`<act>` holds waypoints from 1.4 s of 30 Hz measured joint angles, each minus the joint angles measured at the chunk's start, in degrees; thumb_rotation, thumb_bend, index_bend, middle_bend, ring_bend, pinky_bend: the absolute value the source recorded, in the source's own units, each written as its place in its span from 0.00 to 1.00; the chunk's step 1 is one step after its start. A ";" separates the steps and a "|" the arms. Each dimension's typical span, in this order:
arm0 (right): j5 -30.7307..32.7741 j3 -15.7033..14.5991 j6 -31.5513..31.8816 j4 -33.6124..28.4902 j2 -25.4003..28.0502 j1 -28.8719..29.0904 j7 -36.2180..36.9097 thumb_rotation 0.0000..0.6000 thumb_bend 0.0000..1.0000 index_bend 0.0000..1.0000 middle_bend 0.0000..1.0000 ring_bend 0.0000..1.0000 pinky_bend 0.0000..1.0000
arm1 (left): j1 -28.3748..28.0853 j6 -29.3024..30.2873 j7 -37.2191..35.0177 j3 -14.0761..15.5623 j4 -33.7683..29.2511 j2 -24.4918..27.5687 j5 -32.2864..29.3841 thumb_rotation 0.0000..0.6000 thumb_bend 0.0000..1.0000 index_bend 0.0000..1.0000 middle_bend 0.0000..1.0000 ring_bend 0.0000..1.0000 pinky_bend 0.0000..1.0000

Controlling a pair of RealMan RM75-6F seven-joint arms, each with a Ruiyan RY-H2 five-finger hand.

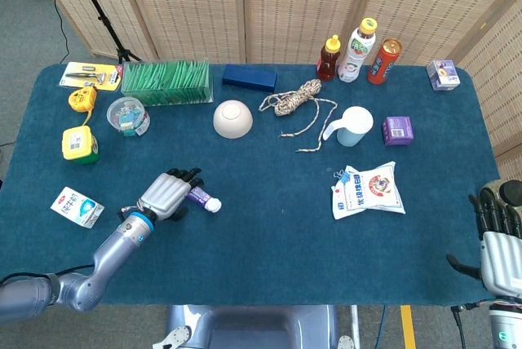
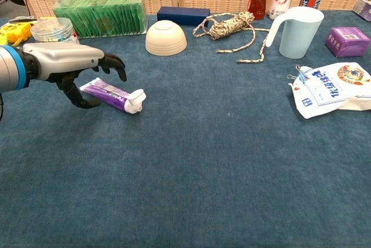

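Note:
A purple tube with a white cap (image 2: 114, 95) lies flat on the blue table (image 2: 220, 161), cap end pointing right. My left hand (image 2: 72, 68) hovers just left of and above the tube, fingers apart and curled downward, holding nothing. In the head view the same left hand (image 1: 165, 195) covers only the tail end of the tube (image 1: 204, 200). My right hand (image 1: 499, 239) stays off the table's right front corner, fingers spread, holding nothing.
A white bowl (image 2: 166, 37), coiled rope (image 2: 230, 28), blue box (image 2: 183, 15) and green packet tray (image 2: 101, 12) stand behind. A pale blue jug (image 2: 295, 32), purple box (image 2: 348, 41) and white bag (image 2: 333, 88) lie right. A milk carton (image 1: 77, 207) lies left.

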 measured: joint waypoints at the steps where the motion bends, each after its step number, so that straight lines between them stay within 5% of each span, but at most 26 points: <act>1: 0.05 -0.01 0.01 0.01 -0.01 -0.02 0.00 1.00 0.00 0.00 0.00 0.00 0.00 | 0.00 0.32 0.29 0.10 0.50 -0.57 0.20 1.00 0.35 0.23 0.12 0.19 0.17; 10: 0.52 -0.05 0.17 0.38 0.10 -0.32 0.21 1.00 0.00 0.00 0.00 0.00 0.00 | -0.61 1.51 2.45 0.15 5.76 -6.94 0.81 1.00 0.35 0.27 0.15 0.24 0.20; 20: 0.87 0.01 0.16 0.62 -0.17 -0.41 0.26 1.00 0.00 0.00 0.00 0.00 0.00 | -1.88 2.99 1.10 -3.48 10.76 -13.51 1.03 1.00 0.35 0.28 0.16 0.26 0.21; 42: 0.85 -0.08 0.52 -0.08 -0.19 -0.60 -0.74 1.00 0.00 0.00 0.00 0.00 0.00 | 0.81 1.41 -5.31 -2.22 12.43 -11.81 3.57 1.00 0.35 0.37 0.27 0.36 0.31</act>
